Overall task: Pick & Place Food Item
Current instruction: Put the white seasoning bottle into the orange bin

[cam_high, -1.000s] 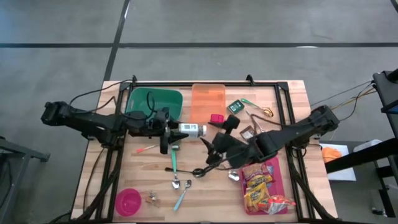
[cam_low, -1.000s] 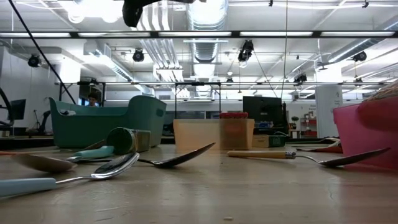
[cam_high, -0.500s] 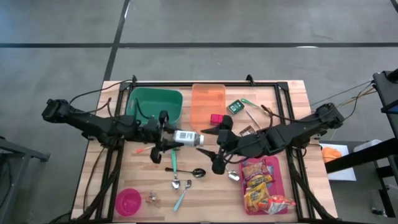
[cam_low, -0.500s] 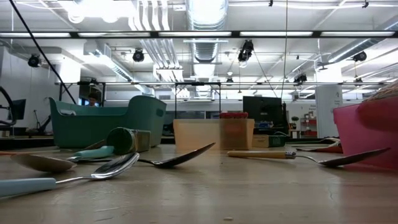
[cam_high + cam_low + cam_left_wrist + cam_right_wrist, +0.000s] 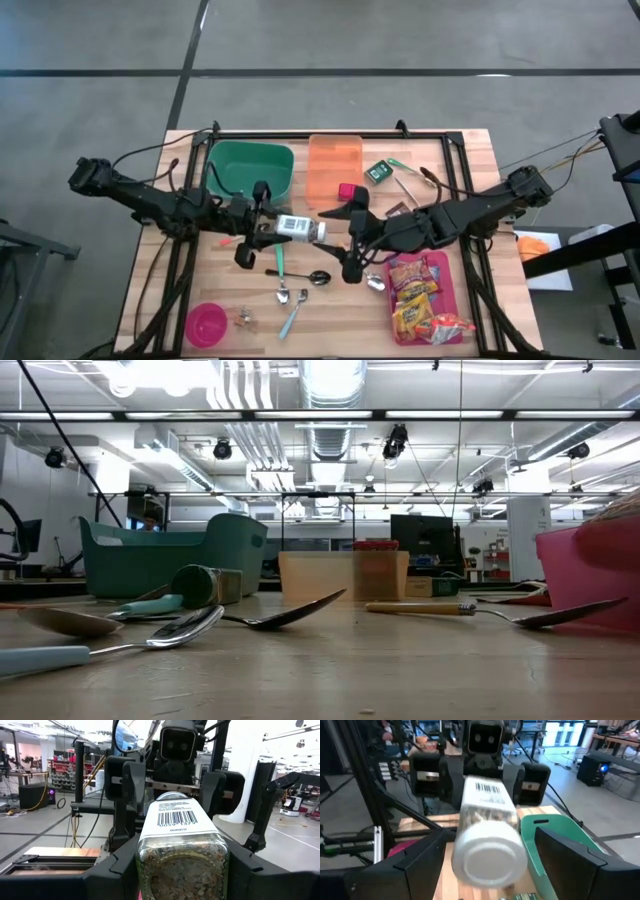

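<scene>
A glass jar [image 5: 296,228] with a white label and white cap is held horizontally above the middle of the table [image 5: 470,150], clamped at its base end between the fingers of the left gripper [image 5: 262,228]. In the left wrist view the jar [image 5: 181,854] is seen lengthwise, filled with a coarse pinkish-grey content, with a barcode on its label. The right gripper [image 5: 346,236] is placed at the cap end, its fingers spread wide on either side of the cap; in the right wrist view the white cap [image 5: 489,859] sits between the two dark fingers without visible contact. The two grippers face each other along the jar.

Below the jar, several spoons [image 5: 283,270] are scattered on the wood, one with a teal handle. Behind the left gripper a green bin [image 5: 248,167] is set, and just beside it an orange tray [image 5: 334,160]. A small red block [image 5: 348,190] lies near the tray's front edge. On the right-hand side a pink tray [image 5: 449,290] carries bright snack packets [image 5: 417,305]. A pink bowl [image 5: 206,323] stands at the near left corner.
</scene>
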Tool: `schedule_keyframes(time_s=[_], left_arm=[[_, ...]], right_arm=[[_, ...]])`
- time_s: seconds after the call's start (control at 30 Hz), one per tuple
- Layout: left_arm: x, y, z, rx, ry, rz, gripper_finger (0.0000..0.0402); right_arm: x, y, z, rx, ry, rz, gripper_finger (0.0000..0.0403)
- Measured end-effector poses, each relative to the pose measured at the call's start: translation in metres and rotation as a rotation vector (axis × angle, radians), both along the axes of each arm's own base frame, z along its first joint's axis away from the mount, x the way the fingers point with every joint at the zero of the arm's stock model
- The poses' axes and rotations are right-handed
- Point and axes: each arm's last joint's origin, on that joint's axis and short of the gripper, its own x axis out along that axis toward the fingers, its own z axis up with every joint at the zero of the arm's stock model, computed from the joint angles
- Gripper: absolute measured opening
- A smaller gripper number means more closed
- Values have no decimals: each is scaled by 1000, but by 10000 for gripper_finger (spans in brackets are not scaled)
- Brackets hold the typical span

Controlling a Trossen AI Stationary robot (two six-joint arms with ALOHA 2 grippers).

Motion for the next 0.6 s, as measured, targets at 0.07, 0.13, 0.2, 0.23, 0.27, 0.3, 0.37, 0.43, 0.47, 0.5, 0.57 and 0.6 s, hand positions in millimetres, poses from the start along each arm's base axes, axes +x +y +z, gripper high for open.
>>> schedule_keyframes(time_s=[0.07, 0.13, 0.2, 0.23, 0.27, 0.3, 0.37, 0.43, 0.47, 0.5, 0.57, 0.6], left_arm=[[0, 0, 0, 3, 0, 0, 185], [0, 0, 0, 4, 0, 0, 185], [0, 0, 0, 4, -1, 0, 185], [0, 0, 0, 4, -1, 0, 185], [0, 0, 0, 5, -2, 0, 185], [0, 0, 0, 10, -7, 1, 185], [0, 0, 1, 16, -14, 1, 185], [3, -1, 1, 11, -34, 1, 185], [5, -2, 0, 15, -37, 2, 185], [6, -2, -1, 15, -39, 1, 185], [9, -3, -3, 22, -36, 0, 185], [10, -4, -4, 28, -36, 0, 185]], right_arm=[[0, 0, 2, 5, -15, 0, 301], [1, 0, 2, 4, -19, 5, 301], [1, 0, 2, 1, -18, 7, 301], [1, 0, 2, 2, -18, 7, 301], [1, 0, 2, 3, -18, 7, 301], [1, 0, 2, 3, -18, 7, 301], [3, 0, 0, 2, -14, 5, 301], [5, 1, -3, 2, -9, 4, 301], [6, 0, -3, 3, -9, 7, 301], [7, 0, -4, 2, -11, 17, 301], [9, 0, -4, -1, -17, 21, 301], [9, 0, -4, -4, -21, 19, 300]])
